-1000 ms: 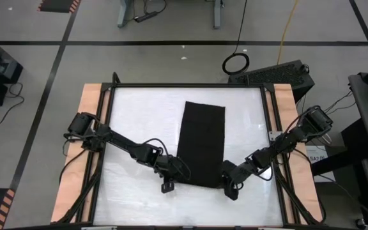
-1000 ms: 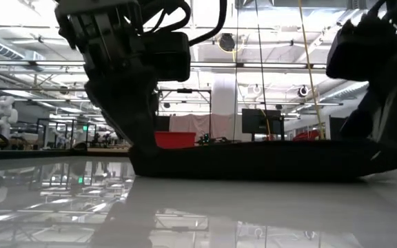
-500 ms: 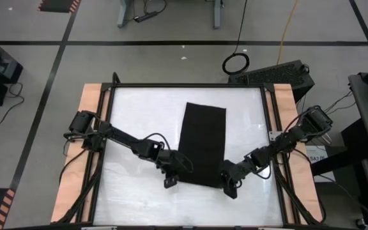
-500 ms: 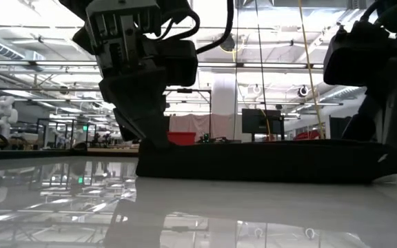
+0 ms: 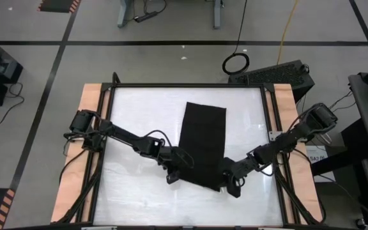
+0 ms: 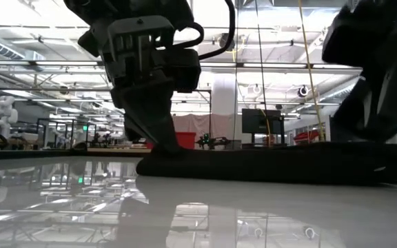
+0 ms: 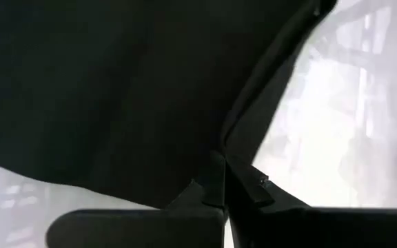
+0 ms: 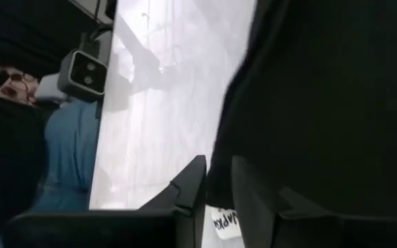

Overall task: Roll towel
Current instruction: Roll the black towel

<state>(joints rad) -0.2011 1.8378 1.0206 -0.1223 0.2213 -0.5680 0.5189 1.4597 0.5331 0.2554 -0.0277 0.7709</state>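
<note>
The black towel lies flat in the middle of the white tabletop, its long sides running from far to near. My left gripper is shut on the towel's near left corner and low at the table. My right gripper stands at the near right corner, its fingers a little apart. The towel's edge runs past that gap, with a small white tag below it. In the low view the towel's right end lies flat under that gripper. My left gripper pinches the towel's near left corner between its two shut fingers, coming slanting down from the table's left. A raised fold of cloth runs away from the fingers. The corner sits low, at or just above the tabletop.
Wooden rails and a black frame border the table's left and right sides. Bare white tabletop lies left of the towel and along the far edge. A small camera stands at the table's near edge.
My left gripper has carried the near left corner toward the table's right and a little far, so the towel's near edge now runs slanted. My right gripper has opened slightly and risen. The near right corner, held up before, has dropped flat.
</note>
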